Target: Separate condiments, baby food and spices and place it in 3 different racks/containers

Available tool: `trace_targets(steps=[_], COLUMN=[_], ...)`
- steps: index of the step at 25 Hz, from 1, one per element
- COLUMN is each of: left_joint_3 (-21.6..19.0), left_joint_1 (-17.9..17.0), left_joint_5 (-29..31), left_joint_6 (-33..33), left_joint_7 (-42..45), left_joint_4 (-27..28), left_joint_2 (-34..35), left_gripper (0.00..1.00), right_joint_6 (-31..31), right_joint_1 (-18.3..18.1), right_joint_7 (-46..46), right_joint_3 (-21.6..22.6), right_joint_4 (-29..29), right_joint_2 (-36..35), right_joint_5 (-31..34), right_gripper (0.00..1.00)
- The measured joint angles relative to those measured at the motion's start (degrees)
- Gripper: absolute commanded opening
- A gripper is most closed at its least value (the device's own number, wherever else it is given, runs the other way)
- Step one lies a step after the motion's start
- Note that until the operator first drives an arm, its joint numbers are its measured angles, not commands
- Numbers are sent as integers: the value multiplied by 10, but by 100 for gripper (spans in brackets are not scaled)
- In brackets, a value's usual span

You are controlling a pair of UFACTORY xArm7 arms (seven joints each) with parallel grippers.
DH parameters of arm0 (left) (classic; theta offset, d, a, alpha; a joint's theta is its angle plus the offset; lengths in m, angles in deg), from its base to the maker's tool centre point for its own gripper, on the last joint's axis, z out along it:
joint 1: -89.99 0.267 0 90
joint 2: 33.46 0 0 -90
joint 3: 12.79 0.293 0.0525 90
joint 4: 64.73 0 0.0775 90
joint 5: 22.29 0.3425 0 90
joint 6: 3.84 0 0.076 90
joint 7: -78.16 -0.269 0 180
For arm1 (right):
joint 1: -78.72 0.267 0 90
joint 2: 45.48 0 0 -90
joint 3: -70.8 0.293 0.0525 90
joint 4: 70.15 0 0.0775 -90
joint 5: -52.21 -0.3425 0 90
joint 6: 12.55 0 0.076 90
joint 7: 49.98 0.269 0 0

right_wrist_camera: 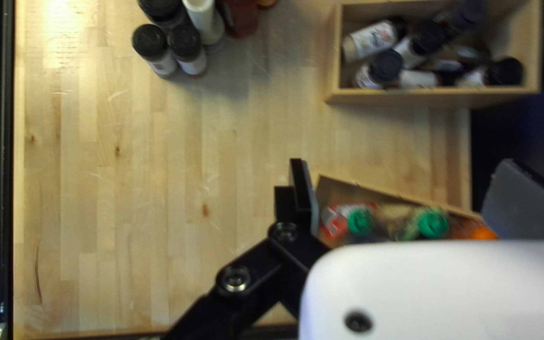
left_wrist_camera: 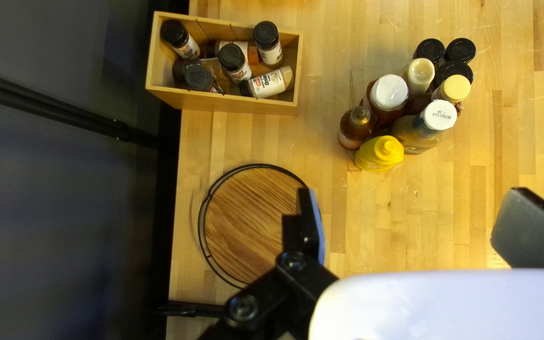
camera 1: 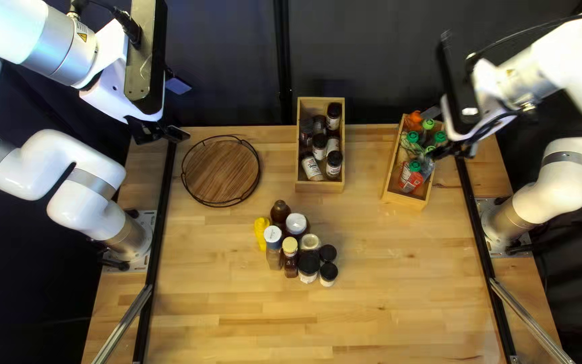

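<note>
**Left gripper (camera 1: 177, 110) and right gripper (camera 1: 434, 135) both spread wide!**

Here's the biggest thing out there, the pale wooden table (camera 1: 399, 296). Up at the middle of its far edge, an open rectangular wooden box (camera 1: 320, 188) carries black-capped spice jars (camera 1: 333, 160), some leaning, some lying down. Over to the right, a second wooden box (camera 1: 404, 201), set askew, is packed with clear-sided food pouches (camera 1: 411, 176) under green and orange caps; the right gripper is up by it, fingers well apart. On the left, a round wooden tray (camera 1: 220, 172) with a black wire rim, and the left gripper's fingers are parted too.

Mid-table, it's a tight cluster: a white-capped bottle with a blue neck (camera 1: 274, 249), a dark brown bottle (camera 1: 280, 211), a yellow plastic squeeze bottle (camera 1: 261, 232) on the outer edge, and three black-lidded jars (camera 1: 309, 263), all standing on the wood!
</note>
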Motion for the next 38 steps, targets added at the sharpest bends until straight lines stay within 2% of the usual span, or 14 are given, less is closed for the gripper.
trace_targets(steps=[30,34,38], left_joint_3=[2,10,30], left_joint_1=[-1,-15,-51], left_joint_5=[-6,-25,-64], left_joint_6=[-7,-35,-54], left_joint_7=[8,17,-1], left_joint_4=[-2,-5,16], left_joint_2=[-1,-30,-92], left_gripper=[100,100,100], right_joint_6=[-10,-10,-10], right_joint_1=[-2,-2,-2], right_joint_7=[4,4,4], right_joint_3=[-2,-2,-2], right_joint_4=[8,8,8], right_joint_2=[-2,-2,-2], right_joint_5=[1,1,1], right_gripper=[100,100,100])
